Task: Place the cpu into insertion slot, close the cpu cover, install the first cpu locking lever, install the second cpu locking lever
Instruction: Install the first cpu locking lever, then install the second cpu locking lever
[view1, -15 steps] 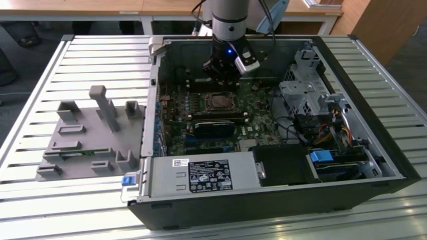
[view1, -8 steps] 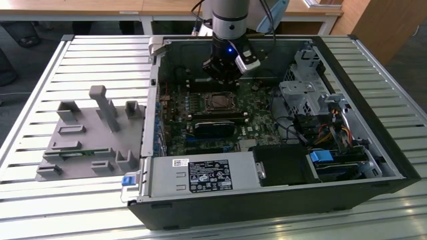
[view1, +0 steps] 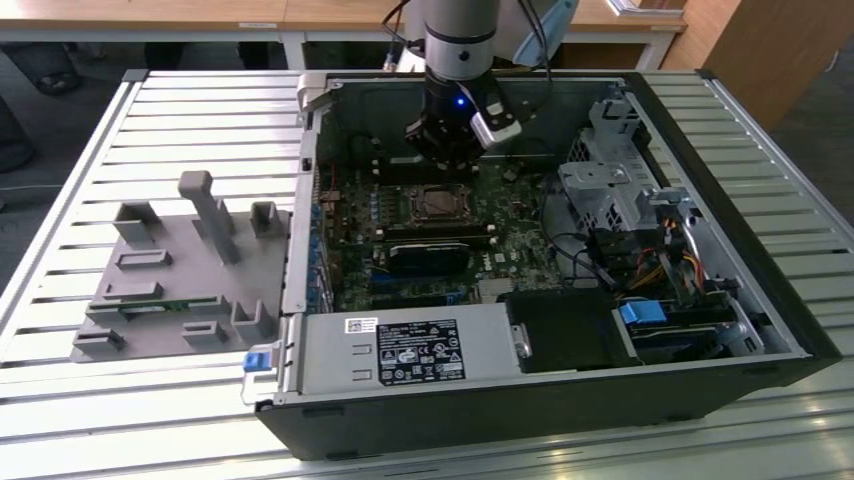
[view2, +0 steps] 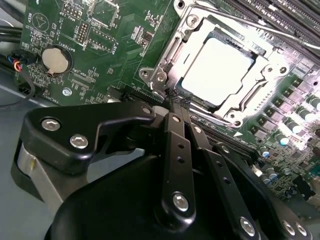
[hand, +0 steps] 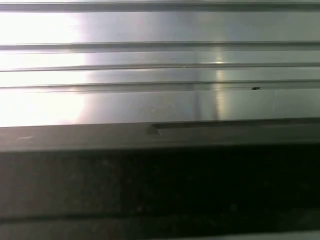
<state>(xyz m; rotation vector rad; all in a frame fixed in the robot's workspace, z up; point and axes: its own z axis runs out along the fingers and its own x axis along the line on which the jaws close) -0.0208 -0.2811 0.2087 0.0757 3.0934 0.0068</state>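
Hovering over the open computer case (view1: 747, 330), my gripper (view2: 176, 100) has its two black fingers (view2: 175, 145) pressed together, tips meeting with nothing visible between them, right at the edge of the cpu cover (view2: 250, 97). That silvery frame lies flat over the insertion slot (view2: 170, 57), and through its square window the pale metal top of the cpu (view2: 215, 70) shows, seated in the socket. A thin metal locking lever (view2: 270, 100) runs along one side of the frame; whether it is hooked down I cannot tell. Around the socket spreads the green circuit board (view2: 115, 45), with a round coin battery (view2: 56, 58) well apart from my fingertips. In the exterior view, my gripper (view1: 441, 160) hangs just beyond the socket (view1: 438, 205), with a black fan block (view1: 434, 255) on the nearer side. Outside the case, toward the exterior view's left, a grey fixture (view1: 174, 270) with upright posts rests on the slatted metal table (view1: 80, 420).
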